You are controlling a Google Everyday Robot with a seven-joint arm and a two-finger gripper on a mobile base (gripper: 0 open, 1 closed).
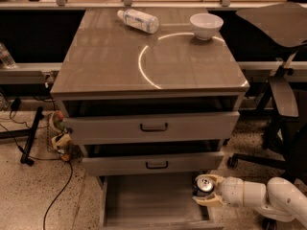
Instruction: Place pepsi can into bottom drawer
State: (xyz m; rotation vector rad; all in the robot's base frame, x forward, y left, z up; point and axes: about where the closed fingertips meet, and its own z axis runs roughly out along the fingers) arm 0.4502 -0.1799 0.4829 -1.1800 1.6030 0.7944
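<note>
The pepsi can [204, 185], dark blue with a silver top and pull tab, is upright in my gripper [206, 190], which is shut on it. The white arm reaches in from the lower right. The can hangs at the right side of the open bottom drawer [148, 200], just below the middle drawer's front. The bottom drawer is pulled out, a wide shallow tray with a plain grey floor. I cannot tell whether the can touches the drawer floor.
The grey cabinet top [120, 61] holds a clear plastic bottle [138, 20] lying on its side and a white bowl [206, 25]. Two upper drawers with black handles [154, 127] stand slightly open. An office chair [283, 95] stands at the right; cables and a small basket [58, 135] at the left.
</note>
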